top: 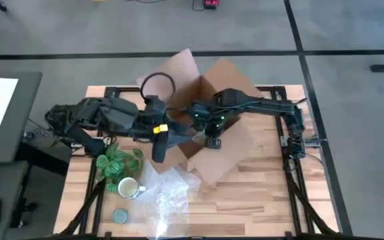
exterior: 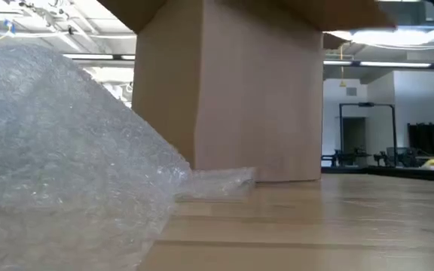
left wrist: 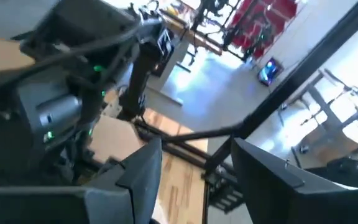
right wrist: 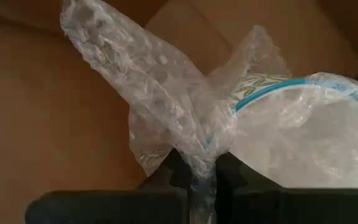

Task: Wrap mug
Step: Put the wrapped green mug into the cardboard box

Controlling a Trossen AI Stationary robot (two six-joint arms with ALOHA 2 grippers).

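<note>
We see the right gripper [right wrist: 202, 180] down inside the open cardboard box [top: 212, 113], its fingers pinched tight on a wad of bubble wrap [right wrist: 166, 106]. Just beyond those fingers the wrap bulges around a bundled object with a blue rim [right wrist: 278, 87] and a patch of green pattern showing through; we cannot tell what it is.

From above, the left gripper [top: 159, 150] hangs at the box's near-left wall, close beside the right arm's wrist. Its two dark fingers [left wrist: 138, 180] stand apart with nothing between them.

The mug [top: 129, 189] is nowhere near either gripper: it sits on the table [top: 265, 207] well in front of the left gripper, upright, next to a leafy green plant. A loose sheet of bubble wrap [top: 169, 193] lies just beside the mug, and a flat grey-blue disc [top: 120, 215] rests nearer the table's front edge.
</note>
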